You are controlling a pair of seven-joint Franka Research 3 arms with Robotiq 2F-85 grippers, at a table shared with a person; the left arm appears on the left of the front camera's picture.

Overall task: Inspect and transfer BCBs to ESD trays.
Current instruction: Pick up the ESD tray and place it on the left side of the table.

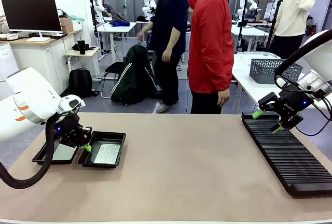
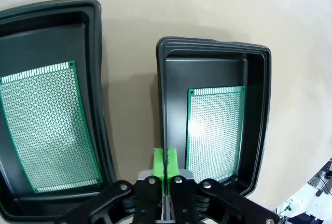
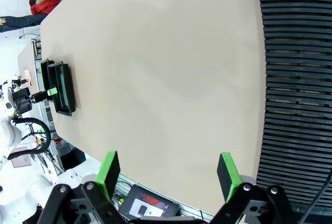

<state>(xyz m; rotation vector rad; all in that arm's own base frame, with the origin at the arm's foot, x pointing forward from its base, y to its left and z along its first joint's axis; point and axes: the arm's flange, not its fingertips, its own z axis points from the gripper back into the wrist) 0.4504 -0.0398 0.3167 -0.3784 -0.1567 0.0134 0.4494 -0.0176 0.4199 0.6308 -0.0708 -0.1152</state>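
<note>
Green BCBs [image 2: 49, 125] in black ESD trays [image 2: 264, 125]

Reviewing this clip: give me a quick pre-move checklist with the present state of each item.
1. Both ESD trays, left tray and right tray, hold a board each: ok.
2. BCBs lie flat inside the rims: ok.
3. Left gripper shut, holding the right tray's rim: ok.
4. Right gripper open and empty: ok.
5. Slotted rack has no boards left: ok in the front view.
6. Boards inspected: cannot tell.
</note>
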